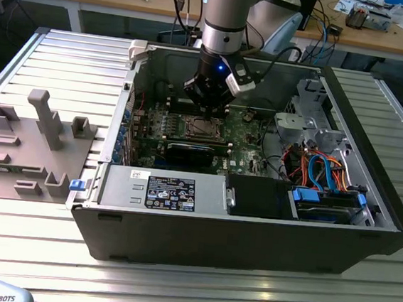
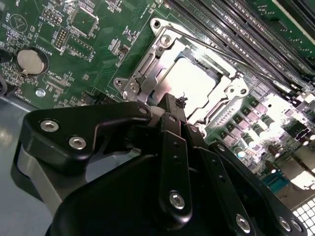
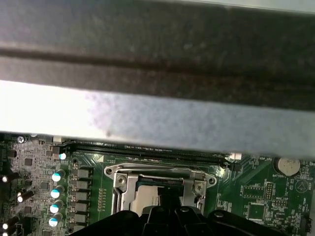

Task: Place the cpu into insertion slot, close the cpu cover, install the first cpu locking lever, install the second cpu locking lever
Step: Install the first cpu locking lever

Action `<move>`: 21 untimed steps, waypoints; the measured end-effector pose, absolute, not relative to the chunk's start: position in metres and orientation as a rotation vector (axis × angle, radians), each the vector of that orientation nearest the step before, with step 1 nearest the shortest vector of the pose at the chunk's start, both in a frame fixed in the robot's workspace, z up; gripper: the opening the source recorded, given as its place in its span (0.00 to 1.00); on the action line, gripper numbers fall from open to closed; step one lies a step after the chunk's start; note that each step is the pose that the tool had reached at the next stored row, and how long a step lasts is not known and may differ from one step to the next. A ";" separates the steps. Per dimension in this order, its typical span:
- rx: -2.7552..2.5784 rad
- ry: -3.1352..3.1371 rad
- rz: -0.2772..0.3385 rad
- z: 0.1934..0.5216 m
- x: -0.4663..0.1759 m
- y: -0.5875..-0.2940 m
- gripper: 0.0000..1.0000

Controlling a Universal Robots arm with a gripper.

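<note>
Claw (image 2: 178, 105) poised just above the chip (image 2: 194, 81) — seated in its socket (image 2: 147, 64), cover (image 2: 224, 93) down — fingers pressed together, gripping nothing.

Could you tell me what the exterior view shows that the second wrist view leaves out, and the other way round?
The exterior view alone gives the setting: the open computer case on a slatted metal table, a grey fixture block at the exterior view's left, and the arm reaching down into the case. The second wrist view alone gives the close detail: the cpu lying in the insertion slot, the silvery top framed by the cpu cover, and a coin cell. Both show the gripper directly over the socket on the green board.
</note>
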State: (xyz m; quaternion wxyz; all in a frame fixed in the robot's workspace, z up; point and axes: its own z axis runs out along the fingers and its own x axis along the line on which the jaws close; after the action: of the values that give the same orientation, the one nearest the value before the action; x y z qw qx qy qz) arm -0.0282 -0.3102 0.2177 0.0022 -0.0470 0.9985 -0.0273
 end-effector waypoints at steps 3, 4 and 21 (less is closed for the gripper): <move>-0.148 3.133 -0.086 0.219 -0.028 -0.310 0.11; -0.148 3.133 -0.086 0.220 -0.028 -0.310 0.11; -0.148 3.132 -0.086 0.225 -0.028 -0.310 0.11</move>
State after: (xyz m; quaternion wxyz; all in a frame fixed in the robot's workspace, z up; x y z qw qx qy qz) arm -0.0283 -0.3102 0.2248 0.0022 -0.0470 0.9985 -0.0273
